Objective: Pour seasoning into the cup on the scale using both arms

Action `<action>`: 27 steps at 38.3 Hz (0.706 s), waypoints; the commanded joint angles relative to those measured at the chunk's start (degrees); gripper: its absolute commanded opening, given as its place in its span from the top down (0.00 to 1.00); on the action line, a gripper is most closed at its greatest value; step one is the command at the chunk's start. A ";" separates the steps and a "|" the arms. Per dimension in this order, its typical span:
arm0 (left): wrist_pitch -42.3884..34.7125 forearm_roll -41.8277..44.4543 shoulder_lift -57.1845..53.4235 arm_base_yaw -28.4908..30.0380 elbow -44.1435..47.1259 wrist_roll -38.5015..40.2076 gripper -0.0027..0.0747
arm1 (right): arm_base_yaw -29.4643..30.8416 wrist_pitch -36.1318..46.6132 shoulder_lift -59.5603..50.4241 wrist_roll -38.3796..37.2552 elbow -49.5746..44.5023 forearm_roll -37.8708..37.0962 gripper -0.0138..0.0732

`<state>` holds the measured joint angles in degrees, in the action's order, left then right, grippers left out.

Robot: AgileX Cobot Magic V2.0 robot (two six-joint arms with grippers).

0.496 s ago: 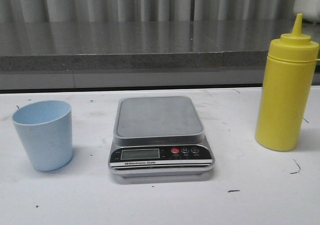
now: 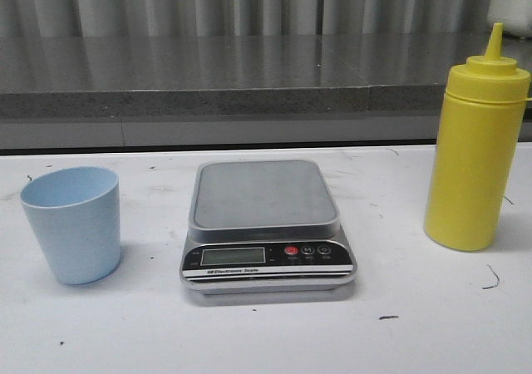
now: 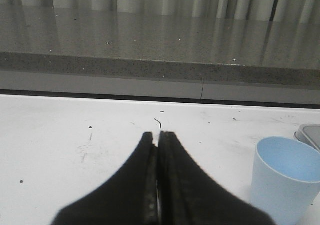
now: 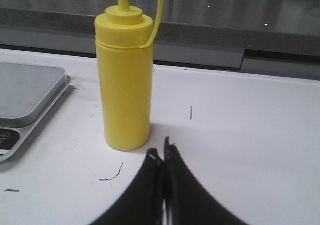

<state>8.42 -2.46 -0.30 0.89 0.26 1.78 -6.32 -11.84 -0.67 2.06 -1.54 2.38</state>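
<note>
Front view: cup [image 2: 72, 223] beside scale [image 2: 266, 224]

Only legible text: "Electronic Scale", white lettering on black strip along front edge of scale [image 2: 268, 228], below LCD display [image 2: 233, 256]. Display shows no readable digits. Red button [image 2: 291, 250] and two dark round buttons [image 2: 316, 250] beside it carry markings too small to read. Seasoning bottle [image 2: 475, 154] and cup [image 2: 72, 223]: no label, no print visible.

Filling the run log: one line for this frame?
cup: on table, left of scale | seasoning: upright, right | left gripper: shut, empty | right gripper: shut, empty
</note>
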 commanded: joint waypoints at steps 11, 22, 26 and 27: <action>-4.72 -0.28 -0.90 0.05 1.41 0.10 0.99 | -0.04 4.47 -0.88 -0.06 0.34 -0.30 0.97; -6.45 -0.28 -0.90 0.05 1.41 0.10 0.99 | -0.03 4.71 -0.88 -0.06 0.34 -0.30 0.97; -9.88 -0.28 -0.90 0.05 1.41 0.10 0.99 | -0.03 5.69 -0.88 -0.06 0.34 -0.30 0.97; -10.66 -0.28 -0.90 0.05 1.41 0.10 0.99 | -0.03 6.18 -0.88 -0.06 0.34 -0.30 0.97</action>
<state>5.09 -2.46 -0.30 0.89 0.26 1.78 -6.32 -11.57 -0.67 2.06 -1.54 2.38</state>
